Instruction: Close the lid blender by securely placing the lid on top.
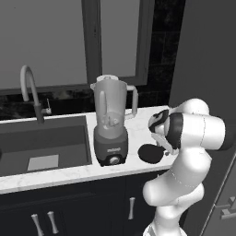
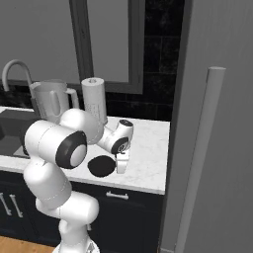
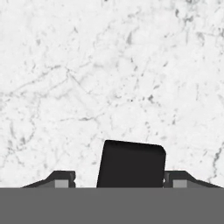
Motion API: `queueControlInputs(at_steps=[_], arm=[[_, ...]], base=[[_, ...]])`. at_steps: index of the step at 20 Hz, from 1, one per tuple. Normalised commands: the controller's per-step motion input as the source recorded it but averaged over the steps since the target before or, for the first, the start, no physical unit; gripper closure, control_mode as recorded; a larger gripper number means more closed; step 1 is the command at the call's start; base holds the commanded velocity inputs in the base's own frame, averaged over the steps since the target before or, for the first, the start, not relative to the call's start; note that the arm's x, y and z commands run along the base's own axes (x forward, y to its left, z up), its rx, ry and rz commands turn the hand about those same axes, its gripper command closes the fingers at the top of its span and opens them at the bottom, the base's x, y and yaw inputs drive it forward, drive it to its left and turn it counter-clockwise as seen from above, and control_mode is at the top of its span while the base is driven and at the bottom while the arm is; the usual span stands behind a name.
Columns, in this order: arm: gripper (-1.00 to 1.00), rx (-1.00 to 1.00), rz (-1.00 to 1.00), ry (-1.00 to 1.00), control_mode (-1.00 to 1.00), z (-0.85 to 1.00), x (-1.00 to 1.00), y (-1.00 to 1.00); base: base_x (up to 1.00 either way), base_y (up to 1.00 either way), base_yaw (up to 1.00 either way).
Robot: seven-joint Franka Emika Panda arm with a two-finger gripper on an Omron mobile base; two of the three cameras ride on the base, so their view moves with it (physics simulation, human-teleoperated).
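Note:
The blender (image 1: 110,124) stands on the marble counter beside the sink, its clear jar open at the top over a dark base with a front knob. It also shows behind my arm as the blender (image 2: 52,101). The lid (image 1: 150,153), a flat black disc, lies on the counter to the blender's right near the front edge; from the other side the lid (image 2: 100,166) sits just left of my hand. My gripper (image 2: 121,165) points down at the lid's side. In the hand view the gripper (image 3: 118,180) straddles the black tab (image 3: 131,164), open, with a gap on the left.
A sink (image 1: 46,143) with a curved faucet (image 1: 30,87) lies left of the blender. A paper towel roll (image 2: 94,99) stands behind my arm against the wall. A tall grey cabinet (image 2: 217,148) borders the counter (image 2: 148,148) on the right.

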Motion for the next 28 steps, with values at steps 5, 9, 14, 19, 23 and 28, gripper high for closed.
queueControlInputs(at_steps=[5,9,14,19,23,28], arm=[[1.00,0.00,0.00,0.00,-1.00,0.00,0.00,0.01],[1.00,0.00,0.00,0.00,-1.00,0.00,0.00,0.00],[1.00,0.04,0.00,0.00,-1.00,0.09,0.00,0.00],[1.00,0.10,-0.06,0.00,-1.00,0.34,0.00,0.00],[1.00,0.13,-0.14,0.00,-1.00,0.53,0.00,0.00],[1.00,0.14,-0.22,0.00,-1.00,0.63,0.00,0.00]], base=[[0.00,0.00,0.00],[0.00,0.00,0.00],[0.00,0.00,0.00],[0.00,0.00,0.00],[0.00,0.00,0.00],[0.00,0.00,0.00]])
